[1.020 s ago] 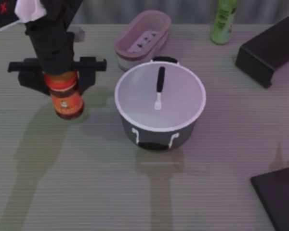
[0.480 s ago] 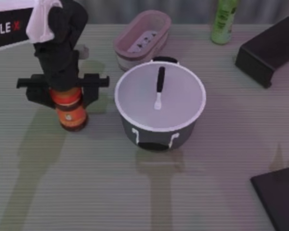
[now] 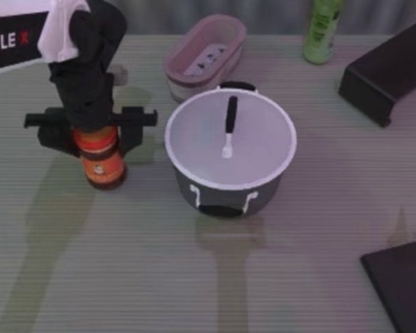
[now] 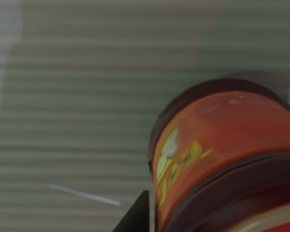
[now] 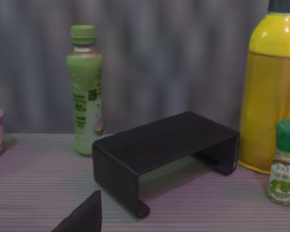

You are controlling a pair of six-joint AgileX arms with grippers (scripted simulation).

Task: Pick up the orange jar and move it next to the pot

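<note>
The left end effector [image 3: 91, 128] is gripping the orange jar [image 3: 101, 158] at its lid end, with its black crossbar spanning both sides of the jar. The arm above is covering the jar's lid in the top view, so the lid cannot be made out there. The jar is standing on the left half of the table [image 3: 125, 277], its long axis running roughly vertical, lid end up toward the end effector and base toward the table surface; whether the base is touching the table cannot be told. In the left wrist view the jar [image 4: 222, 154] is filling the near field, label facing the camera, and its lower part is cut off by the picture's edge.

The pot [image 3: 230, 149] is sitting near the table's centre, just right of the jar, with a narrow strip of bare table between them. Its lid is on, with the black bar handle lying across the middle. A pinkish oval container [image 3: 204, 55] is sitting just behind the pot. A green bottle [image 3: 322, 31] is standing at the back, cut off at the top edge. A black stand [image 3: 388, 73] is occupying the back right. Open table is lying in front of the jar and the pot.

The right end effector is not visible; its wrist view is showing the green bottle [image 5: 85, 92], the black stand [image 5: 164, 154], a large yellow bottle [image 5: 273, 92] and a small green-capped jar [image 5: 286, 162].
</note>
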